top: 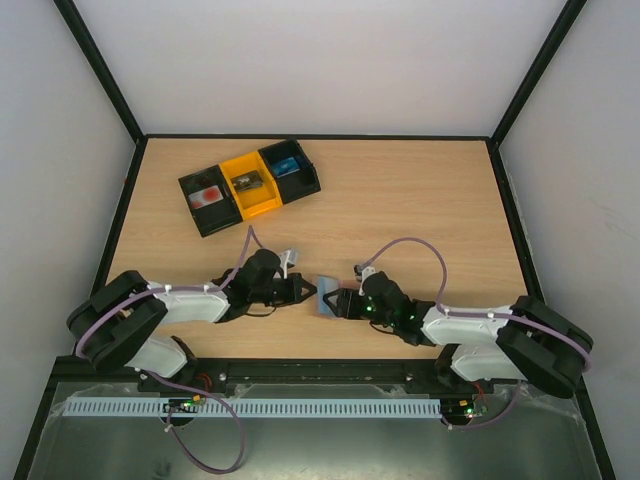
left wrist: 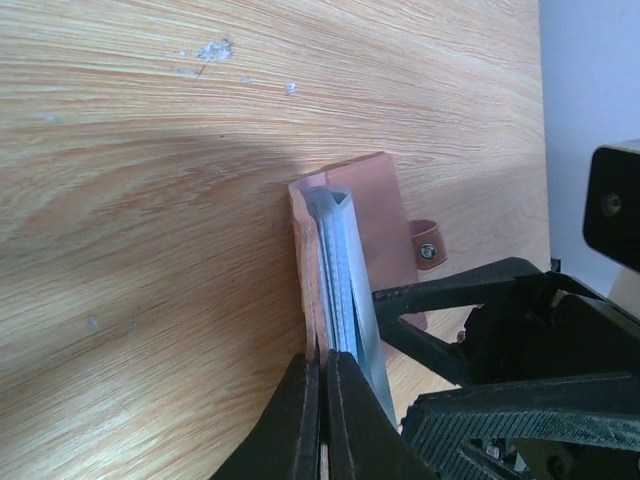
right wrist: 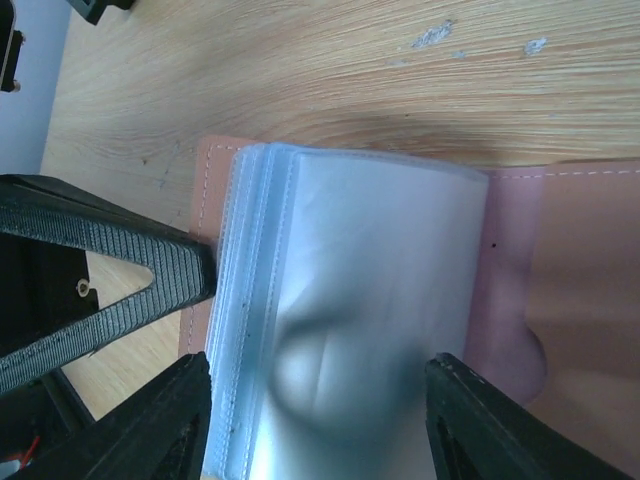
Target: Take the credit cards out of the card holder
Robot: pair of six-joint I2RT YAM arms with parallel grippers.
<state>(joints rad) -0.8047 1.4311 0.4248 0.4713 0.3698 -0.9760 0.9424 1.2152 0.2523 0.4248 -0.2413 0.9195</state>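
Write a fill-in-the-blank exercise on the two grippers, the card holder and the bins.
1. The left gripper is ___ on an edge of the card holder.
2. The right gripper stands ___, with the clear sleeves between its fingers.
3. In the row of three bins, the middle one is ___.

Missing words: shut; open; yellow.

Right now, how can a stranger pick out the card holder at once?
On the wooden table, look between the left gripper and the right gripper. The card holder is the small brown wallet with clear sleeves, unlike the plastic bins.
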